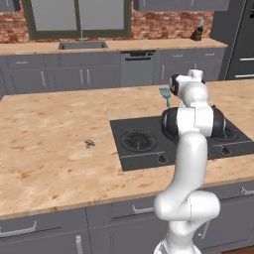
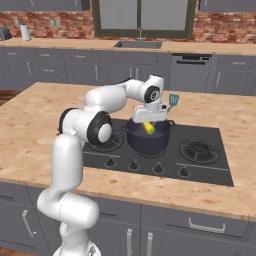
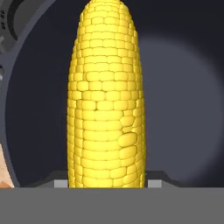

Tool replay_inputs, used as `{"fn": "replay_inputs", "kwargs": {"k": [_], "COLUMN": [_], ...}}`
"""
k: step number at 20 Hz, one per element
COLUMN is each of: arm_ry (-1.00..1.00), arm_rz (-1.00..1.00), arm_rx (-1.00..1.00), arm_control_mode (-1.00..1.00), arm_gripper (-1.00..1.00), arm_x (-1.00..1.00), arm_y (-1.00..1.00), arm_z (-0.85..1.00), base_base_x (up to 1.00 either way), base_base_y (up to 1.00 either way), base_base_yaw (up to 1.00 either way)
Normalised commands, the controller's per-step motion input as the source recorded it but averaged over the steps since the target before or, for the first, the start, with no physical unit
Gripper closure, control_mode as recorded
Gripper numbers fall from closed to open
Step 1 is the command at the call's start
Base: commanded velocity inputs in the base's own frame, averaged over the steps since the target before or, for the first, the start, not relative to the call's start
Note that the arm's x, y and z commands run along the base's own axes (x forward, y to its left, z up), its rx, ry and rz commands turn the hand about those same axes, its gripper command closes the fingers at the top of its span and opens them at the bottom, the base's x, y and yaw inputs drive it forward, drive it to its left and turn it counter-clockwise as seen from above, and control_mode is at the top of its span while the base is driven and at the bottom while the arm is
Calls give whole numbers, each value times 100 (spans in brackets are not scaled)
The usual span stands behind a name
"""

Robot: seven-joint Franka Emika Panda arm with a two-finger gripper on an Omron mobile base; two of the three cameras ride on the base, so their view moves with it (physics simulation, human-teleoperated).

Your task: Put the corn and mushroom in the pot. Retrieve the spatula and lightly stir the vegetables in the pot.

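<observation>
Here the pot sits on the middle burner, its rim open above; the end effector hovers over it, part-closed on the corn; the spatula stands just beyond.

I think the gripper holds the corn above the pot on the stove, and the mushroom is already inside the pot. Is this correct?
Not quite. The mushroom is not in the pot; it lies on the wooden counter left of the stove, as the left base view shows. The gripper does hold the corn over the pot.
</observation>
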Motion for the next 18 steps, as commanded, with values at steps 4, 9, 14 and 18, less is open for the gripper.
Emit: {"fn": "replay_inputs", "kwargs": {"k": [4,9,14,18], "arm_ry": [-2,-4,-5,0], "arm_rz": [0,0,0,0], "arm_rx": [-3,-2,0,0], "arm_control_mode": [-100,-100,-100,-100], "arm_gripper": [100,100,100,100], "arm_x": [8,7,0,2], "arm_y": [0,0,7,7], "arm_z": [-20,-13,-4,-7], "base_base_x": [0,0,0,0], "base_base_y": [0,0,0,0], "base_base_yaw": [0,0,0,0]}}
